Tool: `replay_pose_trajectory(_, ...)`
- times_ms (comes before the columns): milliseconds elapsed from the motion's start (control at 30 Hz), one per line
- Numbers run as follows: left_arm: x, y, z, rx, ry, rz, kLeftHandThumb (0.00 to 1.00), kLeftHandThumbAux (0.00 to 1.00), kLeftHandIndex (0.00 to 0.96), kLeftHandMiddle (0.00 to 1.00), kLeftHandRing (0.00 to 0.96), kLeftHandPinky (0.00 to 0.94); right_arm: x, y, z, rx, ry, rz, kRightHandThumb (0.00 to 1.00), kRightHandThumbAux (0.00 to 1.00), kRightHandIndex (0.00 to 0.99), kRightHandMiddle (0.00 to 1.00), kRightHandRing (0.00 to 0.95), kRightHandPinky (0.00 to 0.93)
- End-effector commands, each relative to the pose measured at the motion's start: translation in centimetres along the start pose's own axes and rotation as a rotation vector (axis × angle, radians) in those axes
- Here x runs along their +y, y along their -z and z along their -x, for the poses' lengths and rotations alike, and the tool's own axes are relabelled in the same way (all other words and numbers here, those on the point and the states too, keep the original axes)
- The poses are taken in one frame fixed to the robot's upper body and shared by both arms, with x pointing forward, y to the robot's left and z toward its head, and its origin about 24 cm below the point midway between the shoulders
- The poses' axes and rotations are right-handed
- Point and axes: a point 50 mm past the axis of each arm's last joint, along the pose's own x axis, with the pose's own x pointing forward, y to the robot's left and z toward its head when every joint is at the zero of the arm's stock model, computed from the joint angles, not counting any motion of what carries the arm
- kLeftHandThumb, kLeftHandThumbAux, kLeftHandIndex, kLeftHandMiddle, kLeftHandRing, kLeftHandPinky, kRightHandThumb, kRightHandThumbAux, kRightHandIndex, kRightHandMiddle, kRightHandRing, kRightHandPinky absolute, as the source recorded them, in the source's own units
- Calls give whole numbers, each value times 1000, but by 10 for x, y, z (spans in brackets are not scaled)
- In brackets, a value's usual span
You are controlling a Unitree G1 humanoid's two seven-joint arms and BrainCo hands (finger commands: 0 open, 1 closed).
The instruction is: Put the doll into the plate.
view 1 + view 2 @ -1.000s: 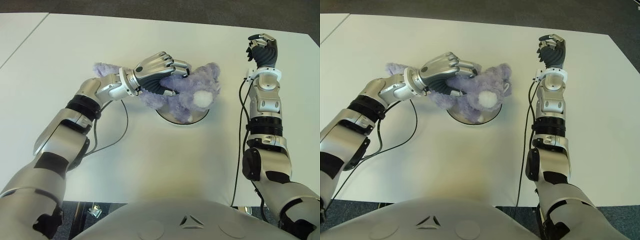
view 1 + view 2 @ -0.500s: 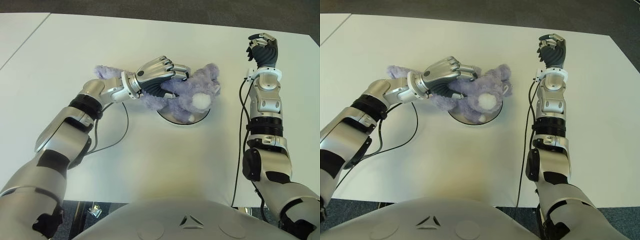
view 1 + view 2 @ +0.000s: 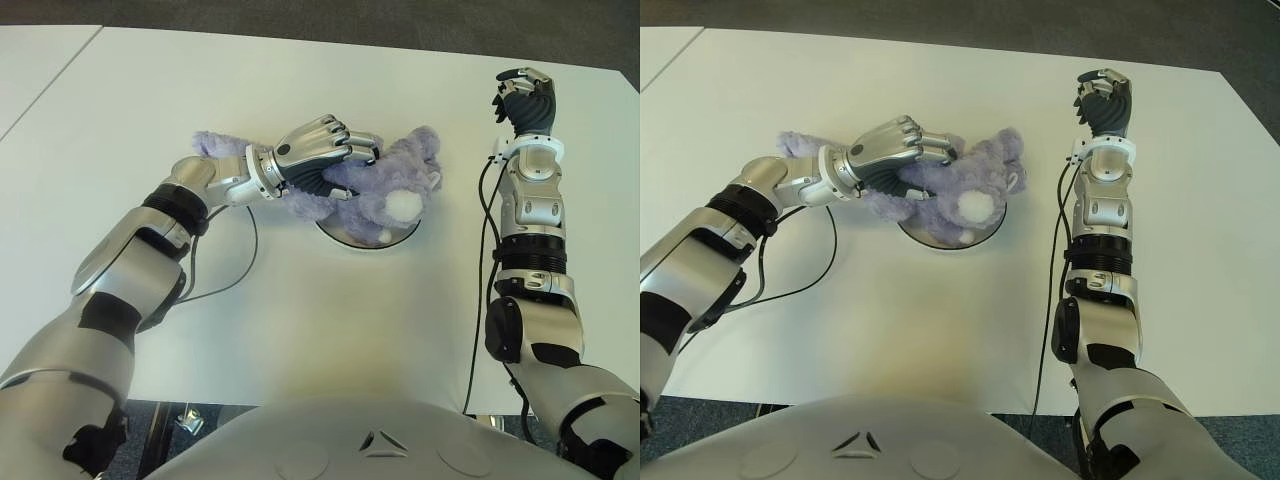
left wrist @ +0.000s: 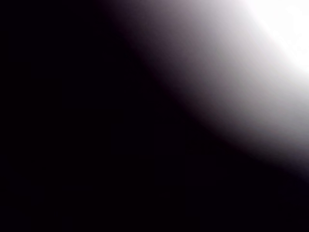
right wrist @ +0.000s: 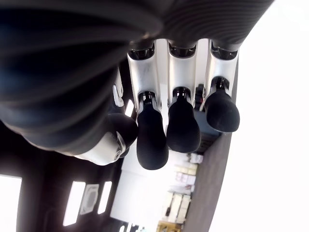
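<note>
Your left wrist camera gives you nothing but dark with a bright corner, so read the grip from the head cameras alone. Most of the plate (image 3: pixel 345 234) is hidden under the doll (image 3: pixel 385 190); you only see its near rim and a bit of its metal face. The left hand (image 3: pixel 322 155) covers the doll's middle, and one purple limb sticks out behind the wrist, toward your left.

The doll lies on its side with its long axis running left to right across the white table (image 3: pixel 330 320). Its head, with the white muzzle, points to your right and sits over the plate, while the body trails off the plate's left edge. You cannot tell whether it touches the plate.

The left arm reaches forward and inward, palm down, fingers curled around the doll. Your right hand (image 3: pixel 1102 100) is held up well to the right of the plate, fingers curled in and holding nothing.
</note>
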Motion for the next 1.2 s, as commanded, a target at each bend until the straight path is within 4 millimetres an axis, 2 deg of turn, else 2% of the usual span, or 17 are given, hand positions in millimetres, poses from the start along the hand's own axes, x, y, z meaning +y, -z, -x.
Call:
replay_pose_trajectory(33, -26, -3, 13, 5, 189, 12, 853, 662, 425, 516, 853, 838, -1, 9, 3, 42, -4, -4, 714, 715, 435, 711, 730, 734)
replay_pose_trajectory(167, -24, -1, 13, -2, 252, 15, 844, 660, 438, 496, 811, 791, -1, 9, 3, 45, -3, -7, 715, 715, 435, 710, 729, 732)
replay_pose_trajectory(267, -18, 0, 12, -23, 337, 24, 596, 526, 308, 388, 617, 732, -2, 9, 3, 49, -1, -9, 715, 715, 435, 710, 729, 733)
replay_pose_trajectory(300, -17, 0, 12, -27, 359, 25, 558, 497, 275, 340, 546, 664, -2, 9, 3, 49, -1, -9, 715, 715, 434, 709, 728, 733)
replay_pose_trajectory(367, -16, 0, 13, -37, 401, 27, 455, 418, 174, 207, 351, 463, -1, 9, 3, 48, 1, -9, 715, 715, 434, 708, 728, 733)
replay_pose_trajectory(400, -15, 0, 13, -41, 417, 27, 437, 406, 155, 184, 319, 426, -1, 8, 3, 47, 2, -10, 715, 715, 435, 708, 728, 734)
replay_pose_trajectory(467, -14, 0, 13, -46, 442, 27, 380, 365, 78, 104, 200, 292, -1, 8, 3, 46, 3, -10, 715, 715, 435, 709, 729, 736)
replay_pose_trajectory(600, -13, 0, 14, -55, 503, 19, 316, 306, 16, 24, 51, 90, -2, 8, 3, 45, 5, -12, 715, 715, 435, 713, 733, 740)
replay_pose_trajectory(767, -12, 1, 15, -49, 552, 35, 292, 220, 2, 3, 8, 14, -1, 8, 4, 45, 3, -11, 714, 715, 436, 720, 738, 743)
replay_pose_trajectory(967, -11, 2, 15, -18, 566, 83, 305, 140, 0, 0, 0, 1, -1, 8, 4, 51, 1, -15, 714, 715, 436, 724, 741, 745)
replay_pose_trajectory(1200, -9, 3, 15, 8, 563, 121, 325, 96, 0, 0, 0, 0, -1, 8, 4, 56, 2, -16, 714, 715, 436, 725, 740, 742)
